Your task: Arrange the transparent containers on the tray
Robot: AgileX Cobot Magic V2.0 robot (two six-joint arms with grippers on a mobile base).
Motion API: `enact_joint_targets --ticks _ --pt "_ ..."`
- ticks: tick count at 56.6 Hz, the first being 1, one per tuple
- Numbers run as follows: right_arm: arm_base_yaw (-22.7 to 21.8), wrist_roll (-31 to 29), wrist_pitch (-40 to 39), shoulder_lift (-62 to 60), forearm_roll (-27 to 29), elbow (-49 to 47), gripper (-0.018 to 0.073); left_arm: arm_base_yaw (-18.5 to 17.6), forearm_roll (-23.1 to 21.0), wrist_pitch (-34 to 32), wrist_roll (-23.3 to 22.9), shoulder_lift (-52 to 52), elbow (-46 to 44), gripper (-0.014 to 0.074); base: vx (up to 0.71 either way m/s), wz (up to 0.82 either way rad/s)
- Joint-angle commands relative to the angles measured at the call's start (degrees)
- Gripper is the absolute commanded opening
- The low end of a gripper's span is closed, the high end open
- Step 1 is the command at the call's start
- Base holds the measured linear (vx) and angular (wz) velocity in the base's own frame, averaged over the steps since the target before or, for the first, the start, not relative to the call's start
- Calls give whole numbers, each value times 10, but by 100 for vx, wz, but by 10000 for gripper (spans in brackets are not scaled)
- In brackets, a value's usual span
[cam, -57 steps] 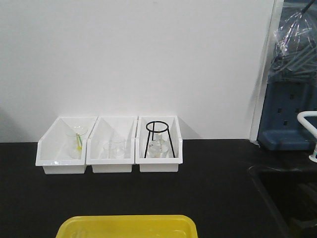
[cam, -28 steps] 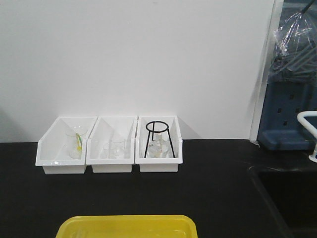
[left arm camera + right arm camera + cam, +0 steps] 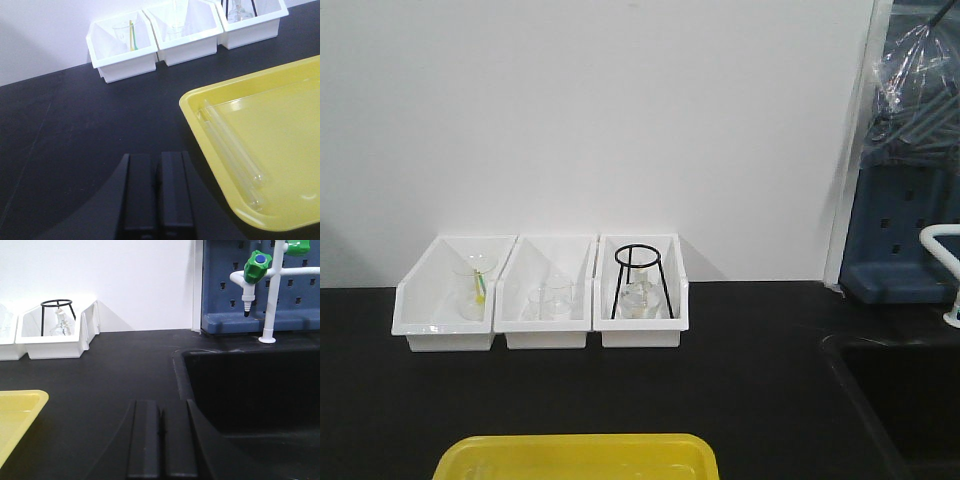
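Both test tubes [image 3: 231,147] lying side by side along left edge of yellow tray [image 3: 295,80], touching. Left gripper [image 3: 159,192] and right gripper [image 3: 161,440] closed, empty, hovering over black bench [image 3: 75,130]. Placement apparently complete; retract slowly, avoid nudging tray rim.

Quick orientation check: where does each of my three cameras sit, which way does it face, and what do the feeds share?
Front view: faces the wall across the black counter, over three white bins and the yellow tray edge; no robot parts.
Left wrist: above the shut left gripper, looking at the tray's two test tubes.
Right wrist: low behind the shut right gripper, facing sink and tap.
Shared: the tray and the black wire stand.
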Motion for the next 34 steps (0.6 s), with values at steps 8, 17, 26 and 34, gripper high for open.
enact_joint_targets --ticks 8,17,26,34 --pt "-4 -12 -43 -1 2 5 -13 2 0 -48 -5 -14 21 -6 0 0" --pt "-4 -12 -43 -1 2 5 -13 2 0 -48 -5 -14 21 -6 0 0" --pt "-4 -12 -43 -1 2 5 -13 2 0 -48 -5 -14 21 -6 0 0" --pt "-4 -12 -43 -1 2 5 -13 2 0 -48 -5 -14 21 -6 0 0"
